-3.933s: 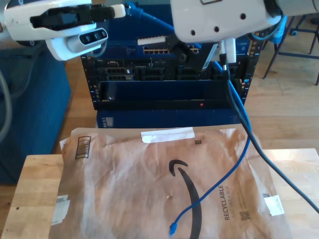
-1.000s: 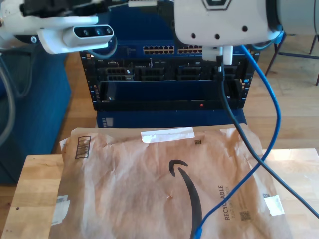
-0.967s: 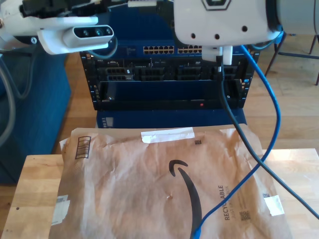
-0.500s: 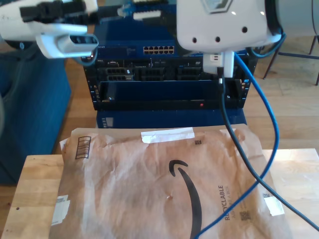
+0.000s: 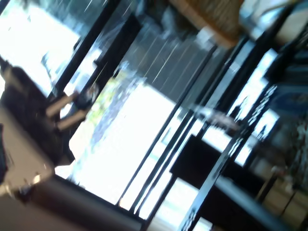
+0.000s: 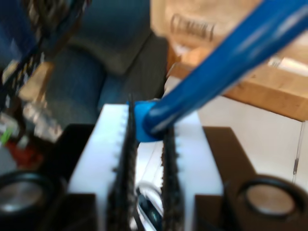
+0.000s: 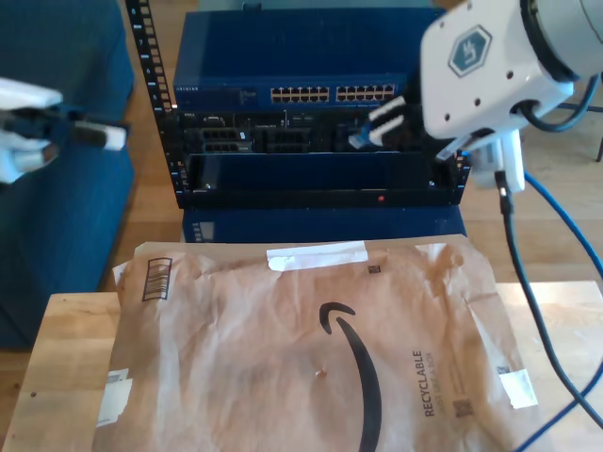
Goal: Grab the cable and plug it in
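A: Start nearest. What lies in front?

B: A brown paper mailer point(image 7: 311, 348) flat on the wooden table point(image 7: 66, 367). At the exterior view's right the cable point(image 7: 565, 226) hangs in a long loop past the table edge, beside a thicker black cable point(image 7: 528, 301).

A: And the cable's end?

B: My second gripper point(image 7: 382, 122) holds it. In the second wrist view the white fingers point(image 6: 190, 154) are pinched on the blue boot of the plug point(image 6: 144, 126), and the cord runs out from between them on a slant, back toward the gripper body.

A: Which way does the plug point?

B: In the exterior view the plug point(image 7: 358, 139) shows at the fingertips, its long axis roughly level and angled slightly down, pointing toward the exterior view's left and in at the front of the rack point(image 7: 311, 141). It sits just before the rack face, below the row of ports on the blue switch point(image 7: 330, 94). Whether it touches the rack I cannot tell.

A: The other gripper?

B: My first gripper point(image 7: 104, 137) is at the exterior view's left, well apart from the rack. Its wrist view is blurred, so I cannot tell if its jaws are parted or together.
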Action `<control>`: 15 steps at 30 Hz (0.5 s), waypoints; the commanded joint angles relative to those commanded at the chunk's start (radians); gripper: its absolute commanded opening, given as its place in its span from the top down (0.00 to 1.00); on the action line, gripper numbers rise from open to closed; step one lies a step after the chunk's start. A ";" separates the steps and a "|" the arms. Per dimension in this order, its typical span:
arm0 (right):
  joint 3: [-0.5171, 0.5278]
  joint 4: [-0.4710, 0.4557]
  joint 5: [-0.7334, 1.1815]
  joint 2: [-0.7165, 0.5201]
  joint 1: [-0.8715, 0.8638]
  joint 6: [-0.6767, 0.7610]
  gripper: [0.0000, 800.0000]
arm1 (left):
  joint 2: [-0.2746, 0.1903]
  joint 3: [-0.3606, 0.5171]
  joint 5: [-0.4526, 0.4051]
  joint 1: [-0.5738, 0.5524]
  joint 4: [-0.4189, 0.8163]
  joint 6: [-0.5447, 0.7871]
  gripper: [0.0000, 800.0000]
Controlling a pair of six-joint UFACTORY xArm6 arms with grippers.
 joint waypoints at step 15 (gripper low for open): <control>0.017 -0.129 0.023 0.098 -0.020 0.063 1.00 | -0.147 0.158 0.014 0.272 0.528 0.514 0.00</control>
